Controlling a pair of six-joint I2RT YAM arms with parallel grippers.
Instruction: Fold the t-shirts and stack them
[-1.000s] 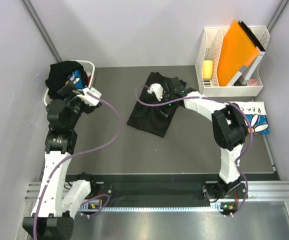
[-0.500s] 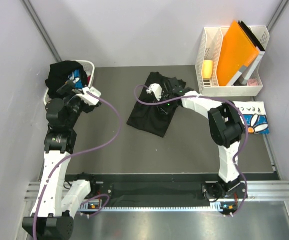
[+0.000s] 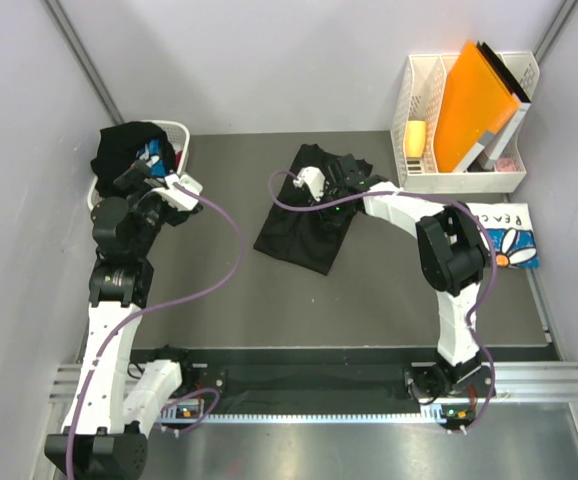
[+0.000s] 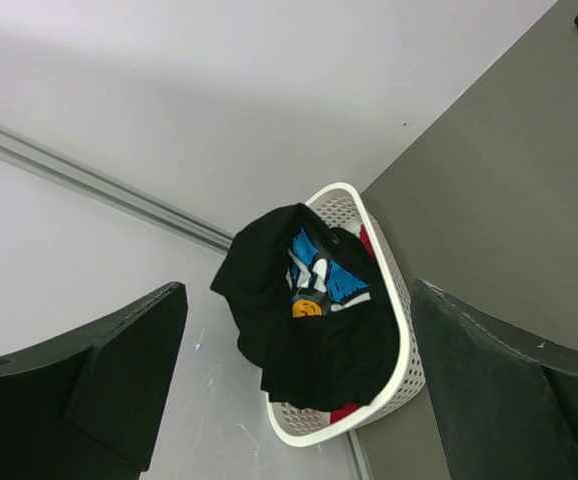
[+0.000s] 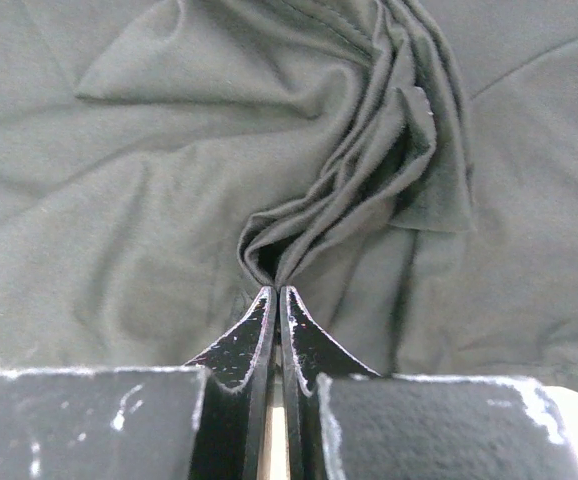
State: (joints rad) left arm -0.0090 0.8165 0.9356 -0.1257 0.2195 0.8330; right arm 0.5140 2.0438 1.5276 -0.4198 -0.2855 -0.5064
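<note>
Three tees are in view. The spread tee (image 3: 304,215), black, is laid crumpled and partly doubled over at the middle of the counter (image 3: 219,290), towards the far side. The basket tee (image 3: 129,145), black with a blue print, is heaped in the basket (image 3: 182,130) at the far left. The white tee (image 3: 504,235) is already folded and set at the right edge, evidently as the base of the stack.

The right jaws are clenched on a pinch of the spread tee around the middle of its length. In the wrist view the cloth is gathered into pleats that run straight into the closed tips. A ridge of fabric has been taken rather than a flat patch, presumably so that the tips are given something to bite and the layer can be dragged or lifted. Whether one layer or several are caught cannot be told.

The left jaws are spread wide and nothing is held. They are kept just beside the basket and pointed at the basket tee. They are probably parked ready for the next garment and out of the way of the right arm (image 3: 449,250).

The step is judged to be the start of flattening or folding the spread tee. The task is judged early: one tee is folded, one gripped, one not yet taken out. One risk is noted: so thin a pinch may slip under pull.
</note>
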